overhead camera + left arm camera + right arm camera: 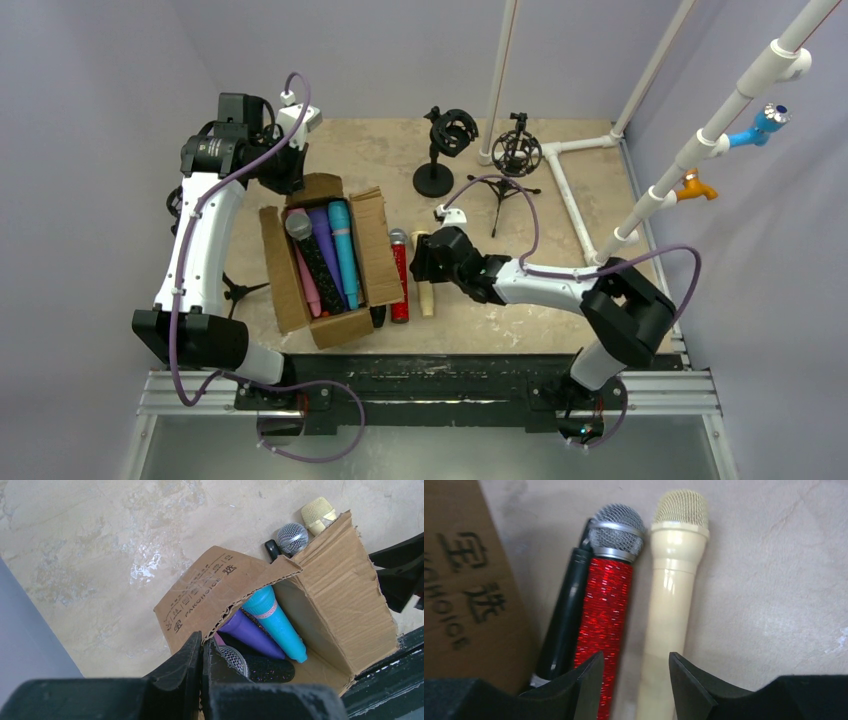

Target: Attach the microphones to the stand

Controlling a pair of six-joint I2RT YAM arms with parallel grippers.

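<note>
Cardboard catches the eye first: a brown box (318, 262) lies open on the beige table (380, 150) in front of the left arm. Four microphones are packed side by side in it: a pink microphone (307, 285), a glittery black microphone (312, 255) with a silver mesh head, a purple microphone (324, 240) and a blue microphone (343, 255).

Three more lie flat on the table just right of the box, parallel, with their heads pointing away from the arms. A plain black microphone (566, 615) lies against the box flap. A glittery red microphone (604, 610) touches it, and a cream microphone (671, 595) lies just beside the red one.

The right gripper (633, 672) hangs low over the handles of these three with its jaws partly apart. The cream handle runs up through the gap with room only on the left side, the left finger sits over the red handle, and nothing is gripped.

The left gripper (201, 660) is at the far end of the box, its fingers pressed together. I cannot tell whether the edge of the flap is pinched between them.

At the far side of the table, well apart from the microphones, stand a round-based stand (436, 160) and a tripod stand (512, 170), each topped with a black ring cradle. A white pipe frame (570, 190) is just right of the tripod.
</note>
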